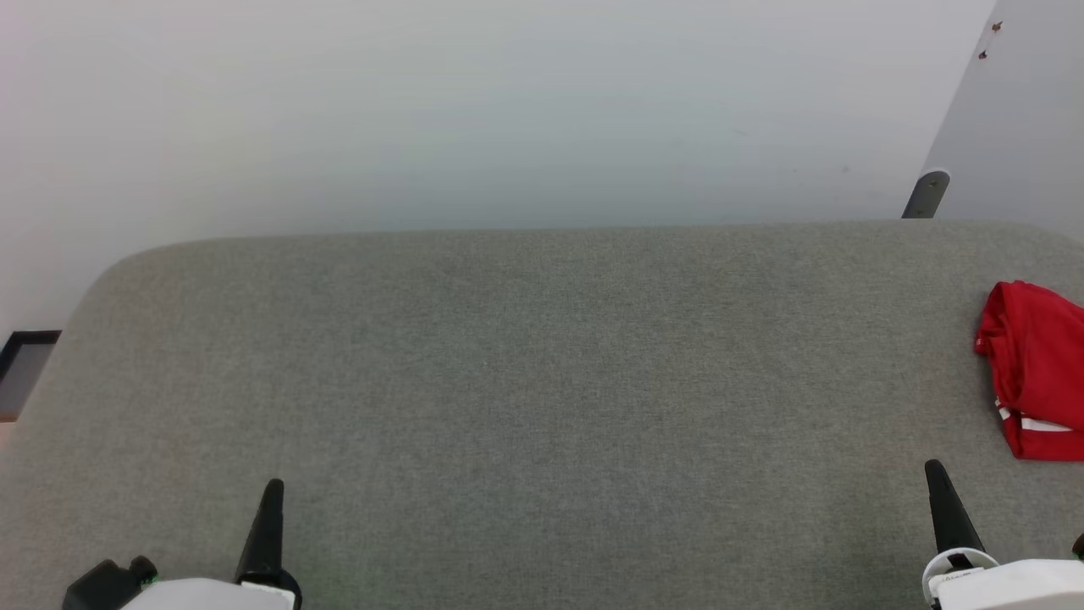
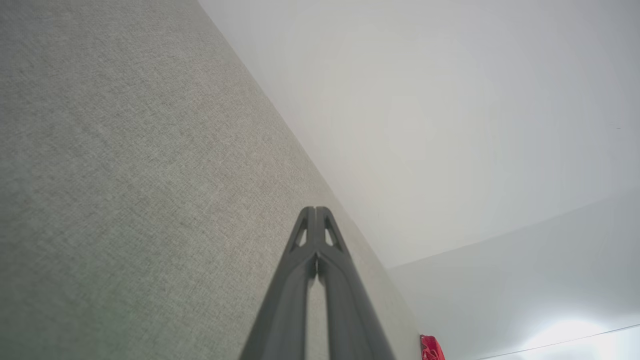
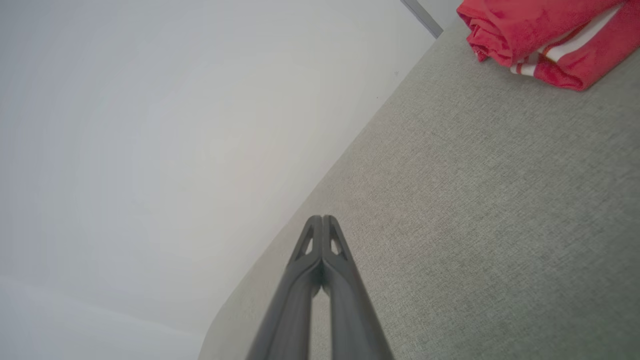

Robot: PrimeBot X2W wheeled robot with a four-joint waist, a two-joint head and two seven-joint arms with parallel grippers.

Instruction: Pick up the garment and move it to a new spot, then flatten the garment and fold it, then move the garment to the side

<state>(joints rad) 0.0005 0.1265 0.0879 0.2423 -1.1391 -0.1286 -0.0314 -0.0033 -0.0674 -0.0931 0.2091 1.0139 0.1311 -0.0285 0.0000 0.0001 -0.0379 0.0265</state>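
The garment [image 1: 1037,373] lies folded at the right edge of the grey fabric-covered surface [image 1: 542,381]. It is red with red-and-white striped trim and partly cut off by the picture's edge; no lettering shows. In the right wrist view the garment [image 3: 545,35] sits at the top right, well ahead of my right gripper [image 3: 322,217], which is shut and empty. My right gripper [image 1: 933,466] hovers low at the near right, just short of the cloth. My left gripper [image 1: 273,485] is shut and empty at the near left, far from it. In the left wrist view, my left gripper [image 2: 316,209] has its fingers pressed together, and a sliver of the garment [image 2: 430,349] shows.
A white wall [image 1: 508,110] rises right behind the surface's far edge. A grey panel with a metal bracket [image 1: 927,193] stands at the back right corner. A dark frame [image 1: 25,356] sits beyond the rounded left end. The wide grey surface lies bare between the grippers.
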